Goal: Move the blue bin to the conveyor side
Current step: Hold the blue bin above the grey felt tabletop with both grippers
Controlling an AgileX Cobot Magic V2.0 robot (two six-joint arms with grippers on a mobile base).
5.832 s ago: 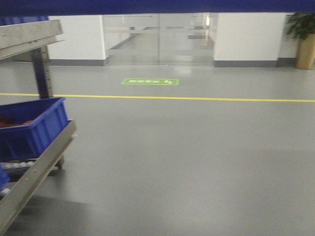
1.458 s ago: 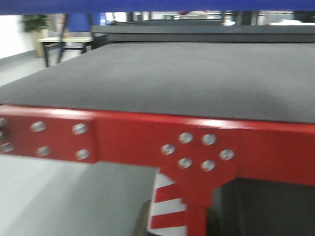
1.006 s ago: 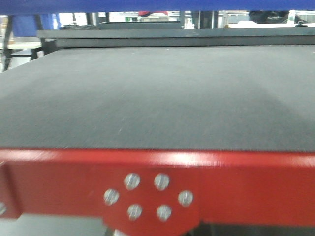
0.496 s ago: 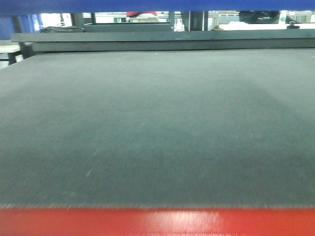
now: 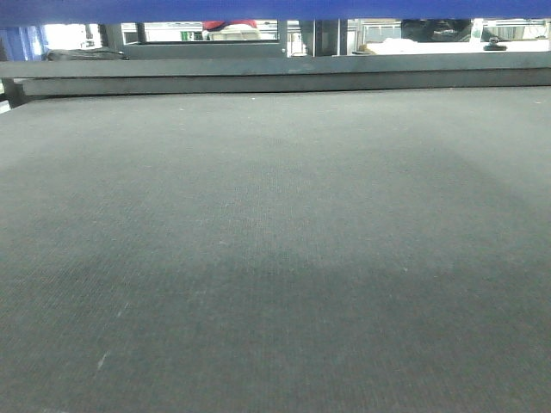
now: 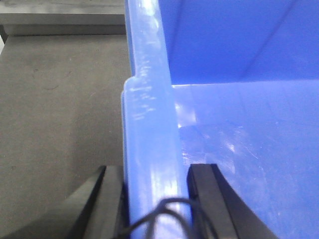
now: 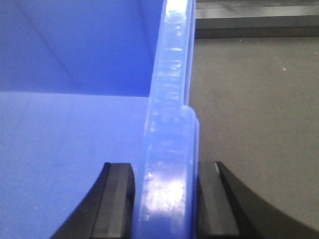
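Observation:
The blue bin shows as a blue strip (image 5: 275, 9) along the top of the front view. In the left wrist view my left gripper (image 6: 154, 199) is shut on the blue bin's left rim (image 6: 149, 124), one black finger outside, one inside. In the right wrist view my right gripper (image 7: 167, 204) is shut on the bin's right rim (image 7: 169, 124) the same way. The bin's inside (image 6: 239, 149) looks empty where it shows. The conveyor belt (image 5: 275, 258), dark grey and woven, fills the front view and lies under the bin on both sides (image 6: 60, 99) (image 7: 254, 109).
A dark metal frame (image 5: 275, 73) runs along the belt's far edge, with machinery and bright windows behind it. The same frame shows at the top of the left wrist view (image 6: 60, 22) and the right wrist view (image 7: 256, 22).
The view has swung from an open floor to the conveyor and advanced over it. The red frame with bolts has dropped out of the bottom of the view. The bin stays held.

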